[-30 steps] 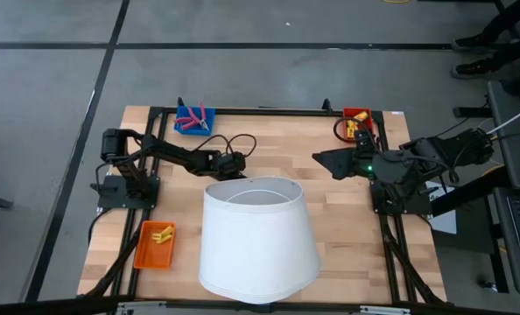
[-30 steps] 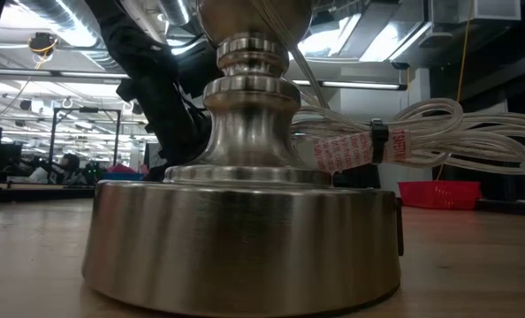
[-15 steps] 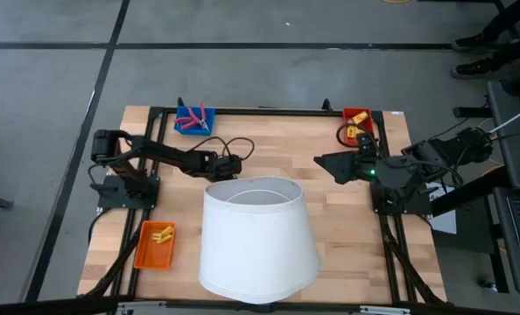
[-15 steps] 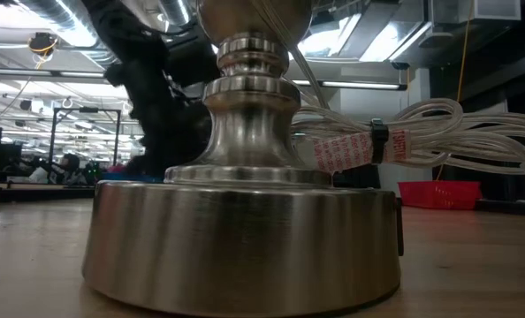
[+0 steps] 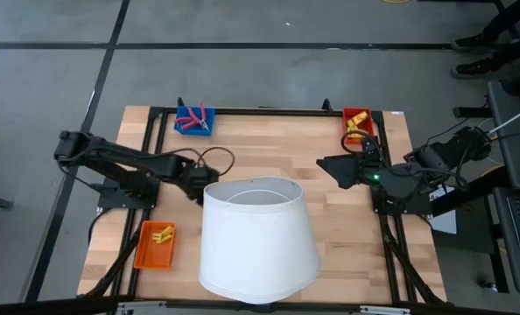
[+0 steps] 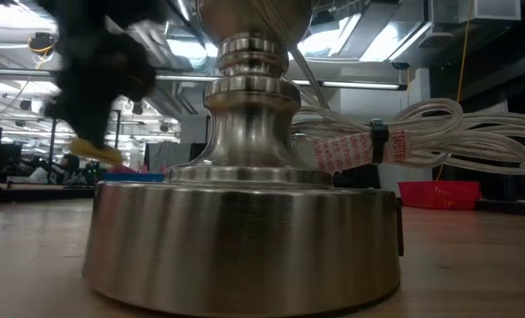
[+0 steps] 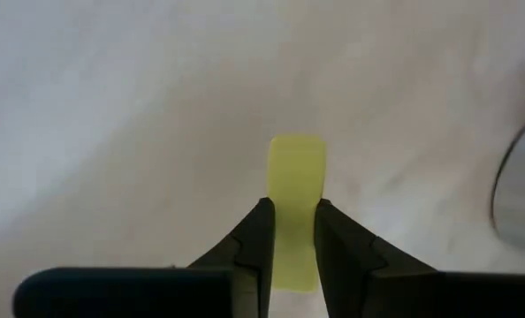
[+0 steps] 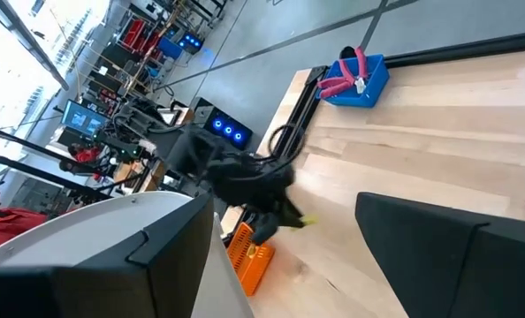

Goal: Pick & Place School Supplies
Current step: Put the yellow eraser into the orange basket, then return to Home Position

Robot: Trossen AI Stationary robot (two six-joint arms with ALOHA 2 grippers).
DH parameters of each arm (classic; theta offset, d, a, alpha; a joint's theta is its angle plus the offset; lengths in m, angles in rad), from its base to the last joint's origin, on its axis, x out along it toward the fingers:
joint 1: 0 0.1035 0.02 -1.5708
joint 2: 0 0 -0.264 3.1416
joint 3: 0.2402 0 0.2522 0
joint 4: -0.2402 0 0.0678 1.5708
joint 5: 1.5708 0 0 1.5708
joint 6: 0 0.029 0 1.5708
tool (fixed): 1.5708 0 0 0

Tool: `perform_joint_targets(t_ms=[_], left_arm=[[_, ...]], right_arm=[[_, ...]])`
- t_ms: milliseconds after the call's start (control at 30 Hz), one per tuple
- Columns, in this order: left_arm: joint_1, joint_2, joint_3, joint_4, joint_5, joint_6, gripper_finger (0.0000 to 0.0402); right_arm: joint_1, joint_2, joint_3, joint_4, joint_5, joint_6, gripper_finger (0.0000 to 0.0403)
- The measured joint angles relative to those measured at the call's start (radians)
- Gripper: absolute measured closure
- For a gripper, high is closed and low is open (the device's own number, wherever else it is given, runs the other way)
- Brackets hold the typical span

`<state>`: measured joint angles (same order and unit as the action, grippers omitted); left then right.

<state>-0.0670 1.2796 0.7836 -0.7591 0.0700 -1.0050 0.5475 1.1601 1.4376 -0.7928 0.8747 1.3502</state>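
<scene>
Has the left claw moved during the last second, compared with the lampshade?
Yes. In the high view the left claw, shut on a yellow piece, has pulled back from beyond the lampshade rim toward its left side, nearer the orange tray.

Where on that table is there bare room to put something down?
Bare wood lies between the blue tray and the red tray along the far edge, and right of the white lampshade toward the table edge. It is crowded left of the shade, where the left hand holds a yellow piece near the orange tray.
</scene>
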Motion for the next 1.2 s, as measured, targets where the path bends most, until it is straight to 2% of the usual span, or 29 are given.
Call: perform_joint_targets(t_ms=[167, 367, 567, 767, 867, 967, 1100, 1200], left_arm=[[-0.144, -0.099, 0.001, -0.137, 0.015, -0.162, 0.0343], [-0.39, -0.167, 0.001, -0.228, 0.023, -0.413, 0.0343], [-0.682, -0.177, 0.001, -0.27, 0.03, -0.717, 0.0342], [-0.879, -0.159, -0.016, -0.254, 0.022, -0.942, 0.0338], [-0.935, -0.158, -0.021, -0.249, -0.01, -1.0, 0.0315], [-0.97, -0.158, -0.021, -0.249, -0.098, -1.011, 0.0274], [-0.99, -0.158, -0.021, -0.245, -0.175, -0.963, 0.0217], [-1.008, -0.158, -0.02, -0.25, -0.225, -0.919, 0.0189]], right_arm=[[0.012, 0.006, 0.0, 0.002, 0.016, -0.003, 0.012], [0.014, 0.009, 0.0, 0.004, 0.026, -0.009, 0.012], [0.014, 0.014, 0.0, 0.008, 0.026, -0.016, 0.012], [0.025, 0.014, 0.0, 0.008, 0.026, -0.016, 0.012], [0.039, 0.014, 0.0, 0.008, 0.026, -0.017, 0.012], [0.056, 0.014, 0.0, 0.008, 0.037, -0.013, 0.012], [0.083, 0.014, 0.0, 0.011, 0.072, 0.001, 0.012], [0.104, 0.014, 0.0, 0.031, 0.1, 0.0, 0.012]])
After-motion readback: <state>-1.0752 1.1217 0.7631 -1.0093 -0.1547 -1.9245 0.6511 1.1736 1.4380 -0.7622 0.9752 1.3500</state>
